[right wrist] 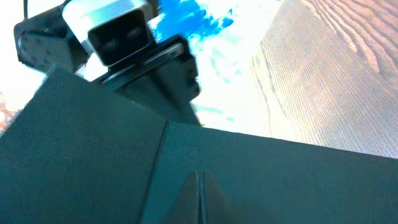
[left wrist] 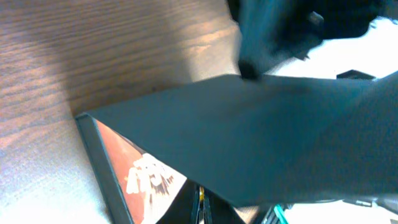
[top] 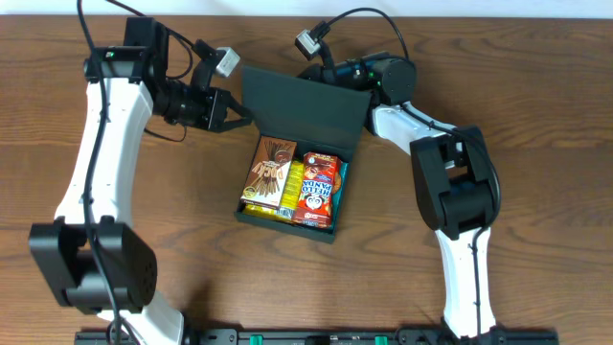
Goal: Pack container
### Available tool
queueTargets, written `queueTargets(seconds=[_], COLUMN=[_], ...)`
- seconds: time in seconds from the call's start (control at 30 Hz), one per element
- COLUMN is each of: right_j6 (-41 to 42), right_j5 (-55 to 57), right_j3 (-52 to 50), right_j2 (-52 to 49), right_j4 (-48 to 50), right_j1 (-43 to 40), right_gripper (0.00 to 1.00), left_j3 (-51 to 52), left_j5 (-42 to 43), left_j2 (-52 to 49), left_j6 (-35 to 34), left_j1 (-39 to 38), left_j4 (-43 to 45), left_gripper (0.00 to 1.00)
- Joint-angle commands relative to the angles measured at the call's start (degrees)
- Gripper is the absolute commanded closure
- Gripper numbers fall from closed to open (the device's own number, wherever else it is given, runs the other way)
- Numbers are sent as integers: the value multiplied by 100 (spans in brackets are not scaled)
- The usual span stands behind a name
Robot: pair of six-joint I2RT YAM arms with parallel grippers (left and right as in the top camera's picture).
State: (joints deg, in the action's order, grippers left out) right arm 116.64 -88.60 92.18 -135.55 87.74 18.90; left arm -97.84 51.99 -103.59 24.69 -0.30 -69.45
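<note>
Container (top: pixel 283 221) full of snacks (top: pixel 292 177); lid (top: pixel 302 105) raised at 12. Left claw (top: pixel 235 115) at lid's 9, right claw (top: pixel 324 70) at 1; both pinched shut, likely pushing lid closed.

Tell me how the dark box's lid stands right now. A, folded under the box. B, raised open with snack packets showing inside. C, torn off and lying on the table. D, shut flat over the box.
B: the container has its lid tilted up at the back, and a brown packet and a red packet lie uncovered inside.
</note>
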Motion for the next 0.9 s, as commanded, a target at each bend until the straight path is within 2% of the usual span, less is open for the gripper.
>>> queueTargets(seconds=[0.0,0.43,0.57,0.7,0.87], right_j6=[79,79,74,0,-866], right_j5=[-63,-63,-63,-63,13], right_j3=[7,7,7,7,7], right_j2=[0,0,0,0,0], right_j4=[249,249,249,249,138], right_j1=[15,603,702,319,-382], right_gripper=[98,98,98,98,98], left_j3=[22,22,22,24,26], left_j5=[-129,-164,-881,-1088,-1043], left_j2=[308,1840,2240,2232,2127], left_j6=[365,179,-219,-286,-289], left_j1=[-26,-11,-7,-11,-13], left_j4=[-129,245,411,247,190], left_gripper=[94,94,94,94,94])
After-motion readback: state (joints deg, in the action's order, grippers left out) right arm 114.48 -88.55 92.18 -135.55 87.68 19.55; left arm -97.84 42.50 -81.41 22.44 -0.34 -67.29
